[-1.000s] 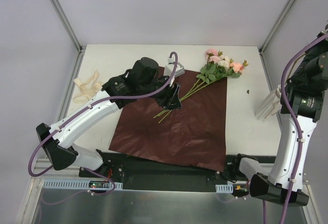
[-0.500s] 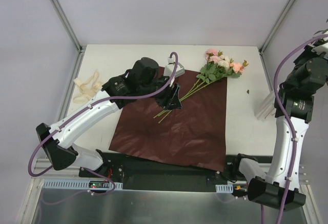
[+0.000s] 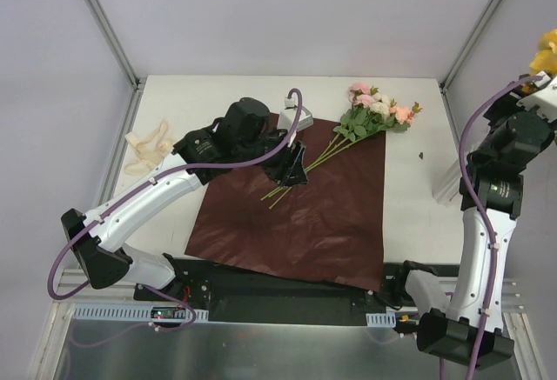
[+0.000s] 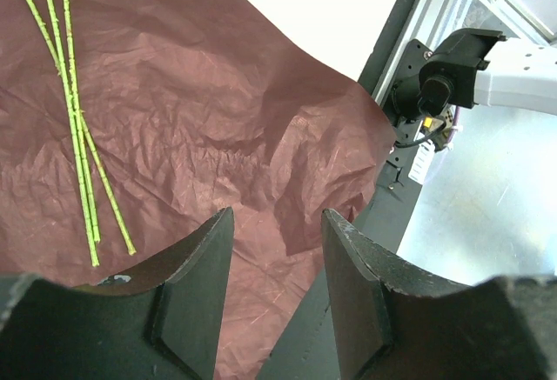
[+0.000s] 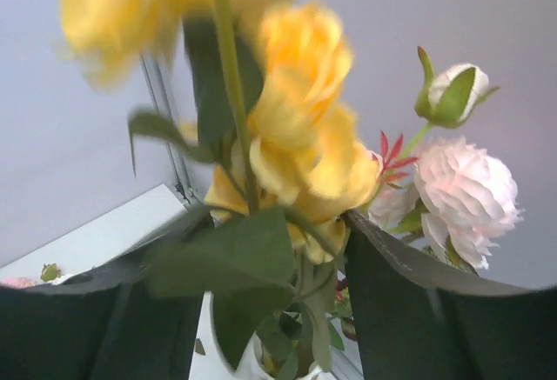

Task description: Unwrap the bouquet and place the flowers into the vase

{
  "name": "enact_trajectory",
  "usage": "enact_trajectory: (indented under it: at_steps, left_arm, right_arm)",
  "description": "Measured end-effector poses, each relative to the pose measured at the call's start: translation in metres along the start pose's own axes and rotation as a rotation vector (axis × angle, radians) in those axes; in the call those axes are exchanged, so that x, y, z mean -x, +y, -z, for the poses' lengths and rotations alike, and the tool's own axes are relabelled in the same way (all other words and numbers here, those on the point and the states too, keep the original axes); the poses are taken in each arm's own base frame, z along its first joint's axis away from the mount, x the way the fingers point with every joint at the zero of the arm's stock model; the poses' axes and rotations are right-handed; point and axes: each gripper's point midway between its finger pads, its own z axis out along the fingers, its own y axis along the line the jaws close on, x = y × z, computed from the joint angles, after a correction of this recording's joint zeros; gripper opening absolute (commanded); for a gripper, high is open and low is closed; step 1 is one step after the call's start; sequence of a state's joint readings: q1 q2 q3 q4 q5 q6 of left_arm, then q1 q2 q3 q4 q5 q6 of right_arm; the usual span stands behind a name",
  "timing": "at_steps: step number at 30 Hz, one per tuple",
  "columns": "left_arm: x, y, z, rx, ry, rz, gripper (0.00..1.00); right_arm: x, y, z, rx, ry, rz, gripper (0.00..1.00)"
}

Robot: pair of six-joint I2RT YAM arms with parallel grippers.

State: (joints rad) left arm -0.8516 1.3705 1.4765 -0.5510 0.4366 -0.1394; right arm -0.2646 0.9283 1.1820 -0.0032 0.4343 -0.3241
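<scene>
Flowers lie flat on the opened maroon paper. Long axis is diagonal: blooms far-right, stem ends near-left, just beside the left fingers. Those stand partly apart, empty, over the paper. Vase sits at the desk right edge, contents unclear from above. Right fingers are wide, yellow roses upright between them, not clamped.

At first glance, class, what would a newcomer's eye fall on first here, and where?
The big maroon paper spread flat across the middle of the table, with pink and cream roses lying at its far right corner. The left gripper hovers open beside their stem ends. In the right wrist view, yellow roses fill the frame between the open fingers of the right gripper.
</scene>
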Motion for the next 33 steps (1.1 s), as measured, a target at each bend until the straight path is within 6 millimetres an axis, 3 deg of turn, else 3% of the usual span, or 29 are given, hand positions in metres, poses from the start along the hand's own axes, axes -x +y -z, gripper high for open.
enact_trajectory:
  at_steps: [3,5,16,25,27,29,33]
  left_arm:
    - [-0.002,0.0,0.0,0.002,0.007,0.002,0.44]
    - [-0.002,0.0,0.0,0.002,0.007,0.002,0.45]
    - [0.0,0.005,0.001,0.032,-0.001,-0.005,0.46]
    - [0.0,0.01,0.001,0.054,-0.004,-0.017,0.45]
    - [0.0,0.01,0.001,0.056,-0.003,-0.017,0.46]
    - [0.0,0.011,0.0,0.059,-0.001,-0.016,0.45]
    - [-0.002,0.016,-0.002,0.081,0.005,-0.013,0.45]
  right_arm:
    - [-0.005,-0.005,0.007,-0.013,0.023,-0.001,0.82]
    - [-0.011,-0.007,0.013,-0.012,0.043,-0.004,1.0]
    - [-0.048,-0.011,0.051,0.044,0.217,0.025,0.97]
    - [-0.024,-0.015,0.104,0.145,0.176,-0.044,0.97]
    - [-0.015,-0.001,0.113,0.23,0.162,-0.074,0.97]
    - [-0.01,0.028,0.125,0.4,0.163,-0.114,0.97]
    - [-0.028,0.089,0.154,0.716,0.264,-0.205,0.97]
